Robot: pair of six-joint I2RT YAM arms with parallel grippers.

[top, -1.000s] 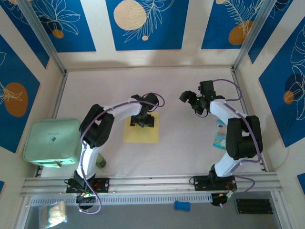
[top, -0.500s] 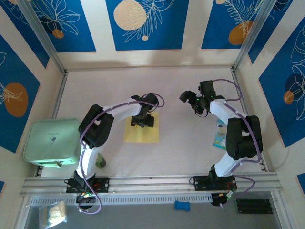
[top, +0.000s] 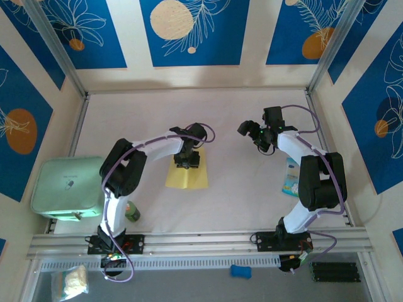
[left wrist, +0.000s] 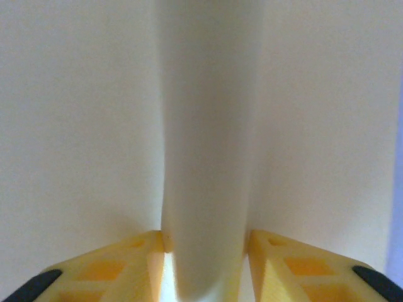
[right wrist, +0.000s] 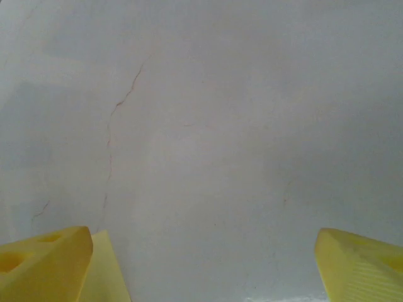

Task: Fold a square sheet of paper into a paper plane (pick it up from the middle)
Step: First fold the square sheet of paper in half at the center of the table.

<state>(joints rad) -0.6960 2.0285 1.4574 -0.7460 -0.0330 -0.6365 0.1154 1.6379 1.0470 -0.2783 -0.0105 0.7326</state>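
The square sheet of paper (top: pixel 186 178) lies just 8 o'clock of the table's (top: pixel 239 201) middle, its far edge covered by the left gripper (top: pixel 189 158), whose jaws have closed in and pinch a raised ridge of it. The right gripper (top: pixel 250 132) hangs at 1 o'clock, jaws wide, holding nothing. A mint-green box (top: pixel 69 187) sits at 9 o'clock and a blue-green packet (top: pixel 291 179) at 4 o'clock, both well apart from the sheet
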